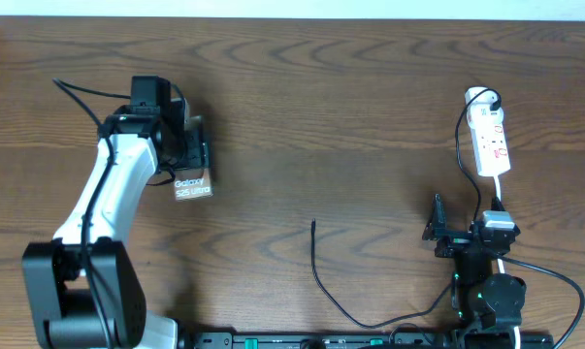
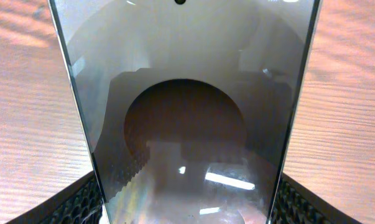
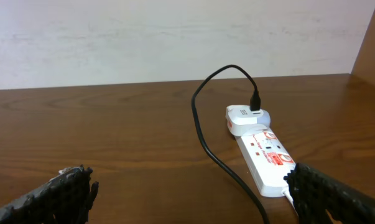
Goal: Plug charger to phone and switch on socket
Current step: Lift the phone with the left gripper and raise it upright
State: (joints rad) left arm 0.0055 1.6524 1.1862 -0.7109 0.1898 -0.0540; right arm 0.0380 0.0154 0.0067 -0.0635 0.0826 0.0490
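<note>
Between phone (image 1: 193,187) and socket (image 1: 492,143) lies the charger (image 1: 312,247).

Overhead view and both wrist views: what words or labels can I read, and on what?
"Galaxy S25 Ultra": white lettering on the phone.
Red markings on the power strip: too small to read.
Nothing else legible.

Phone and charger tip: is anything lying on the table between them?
No. In the overhead view, the stretch from the phone to the free tip of the charger is bare wooden table.
</note>
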